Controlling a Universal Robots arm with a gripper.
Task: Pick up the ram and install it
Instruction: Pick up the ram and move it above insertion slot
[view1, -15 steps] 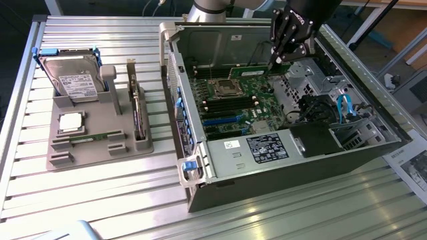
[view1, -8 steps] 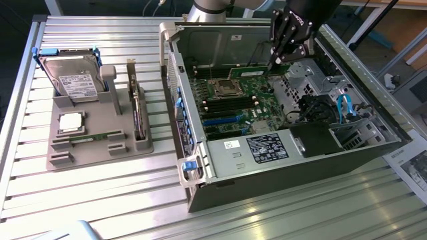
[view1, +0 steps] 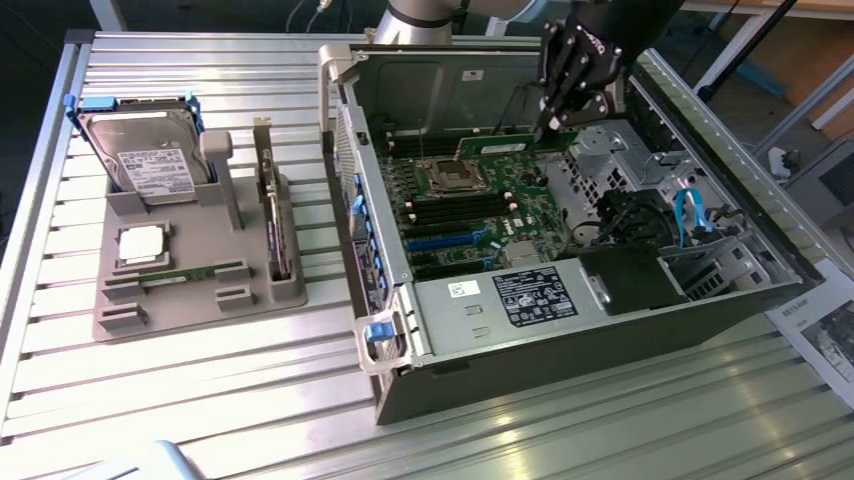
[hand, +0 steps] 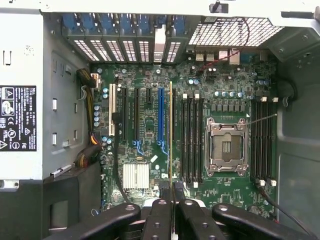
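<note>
My gripper (view1: 551, 124) hangs inside the open computer case (view1: 400, 350), shut on the ram (view1: 513, 145), a long narrow green stick held level above the motherboard (view1: 521, 225). In the wrist view the ram (hand: 171, 135) is seen edge-on as a thin line running out from between my fingertips (hand: 171, 190). It lies between the blue slot (hand: 161, 117) and the black memory slots (hand: 192, 137) beside the empty processor socket (hand: 226, 146). I cannot tell how far above the board it is.
In the exterior view's left, a grey holder (view1: 247, 250) carries a hard drive (view1: 144, 160), a square silver processor (view1: 140, 245), an upright card (view1: 271, 215) and a thin green strip (view1: 180, 272). Case walls, a drive cage (view1: 607, 150) and cables (view1: 687, 215) surround the motherboard.
</note>
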